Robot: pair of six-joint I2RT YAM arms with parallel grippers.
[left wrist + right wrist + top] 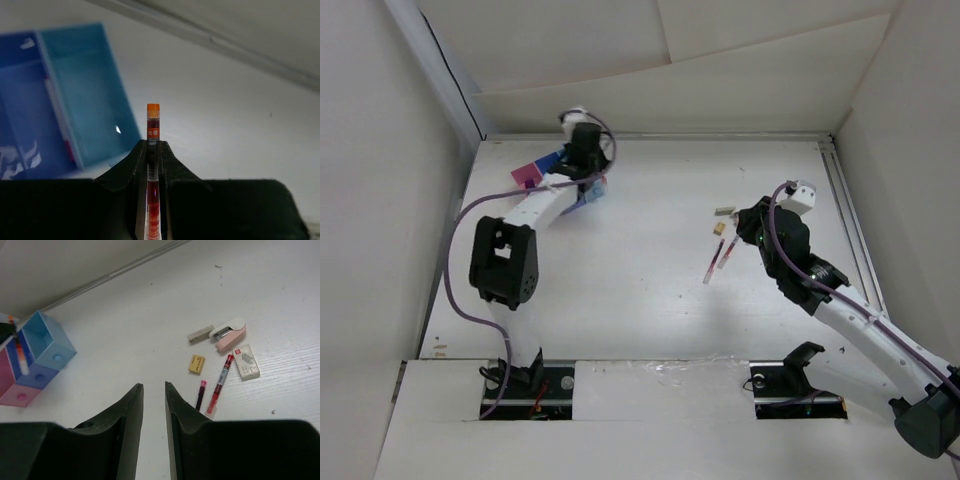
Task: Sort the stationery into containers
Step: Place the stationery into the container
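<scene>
Three joined square plastic boxes (pixel 35 360), pink, purple-blue and light blue, stand at the far left of the white counter (pixel 650 310), close to the left and back walls.

Left end effector (pixel 153 147): jaws fully closed on a thin red pen with an orange cap (pixel 153 122), which projects beyond the fingertips. The left wrist view places this pen just right of the light blue box, not yet over an opening. Which box is intended cannot be told.

Recommendation: bring the pen past the rim, centre it over one compartment and release low, so it does not bounce out. The walls crowd that corner, so any swing should go toward the bare middle of the counter.

Right side: a long red pen (pixel 218 385), a dark red pen (pixel 201 394), a yellow eraser (pixel 196 364), a beige block (pixel 200 334), a pink stapler (pixel 231 332) and a flat white box (pixel 246 361) lie loose, near one another.

Right end effector (pixel 154 390): partly open, holding nothing, hovering near that group.
</scene>
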